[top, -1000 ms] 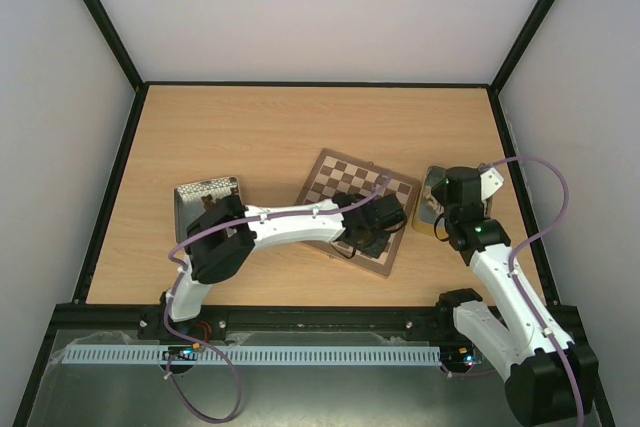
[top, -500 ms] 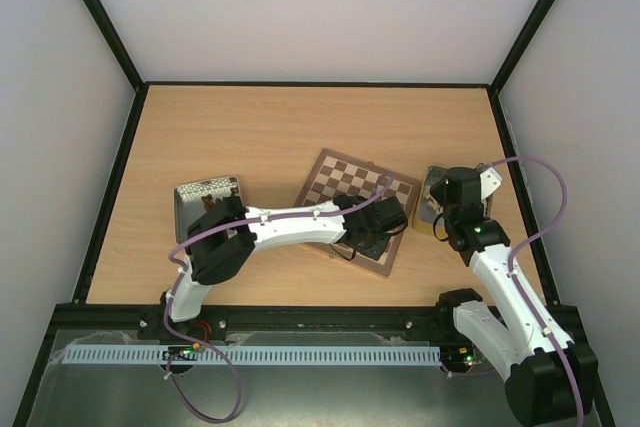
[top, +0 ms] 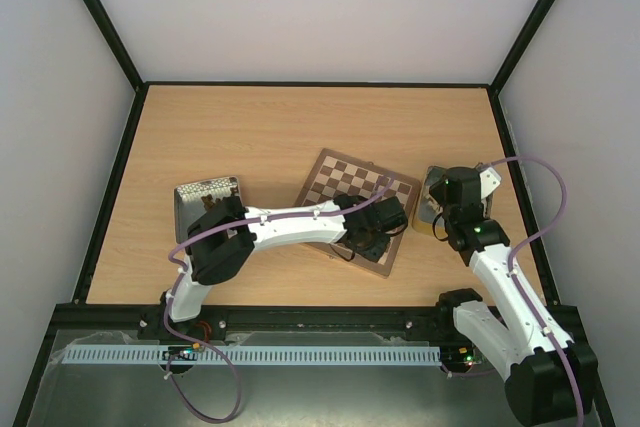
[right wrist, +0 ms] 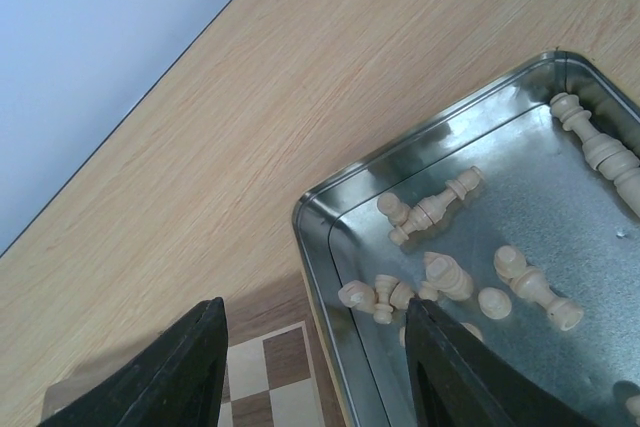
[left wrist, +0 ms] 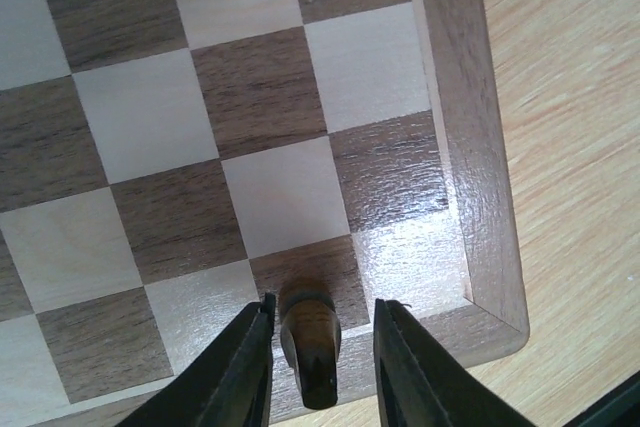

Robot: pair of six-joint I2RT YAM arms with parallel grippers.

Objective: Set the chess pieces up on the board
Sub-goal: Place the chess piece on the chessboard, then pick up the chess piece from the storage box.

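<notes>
Between the fingers of the left gripper [left wrist: 325, 305] a dark brown chessman [left wrist: 308, 332] stands upright on a dark square of the chessboard [left wrist: 470, 177], in the edge row, one square in from the corner. Which piece it is I cannot tell from above. The claw is released: both jaws stand off the piece, with a narrow gap on one side and a wider one on the other.

The danger lies in that narrow gap. If the claw draws away at a slant or swings sideways, the closer finger could clip the chessman and tip it. The board's rim lies just beyond the claw, so a toppled piece could roll off onto the table [left wrist: 570, 147]. A straight lift looks the safest exit.

Under the right gripper [right wrist: 315, 309], whose jaws hang apart and hold nothing, sits a metal tray [right wrist: 330, 237] with cream chessmen [right wrist: 445, 275] lying on their sides. Several of them touch one another, so closing on one may shove its neighbours.

Behind the left arm's elbow, well away from its claw, rests a grey tray [top: 205, 192]. Its contents are too small to make out.
</notes>
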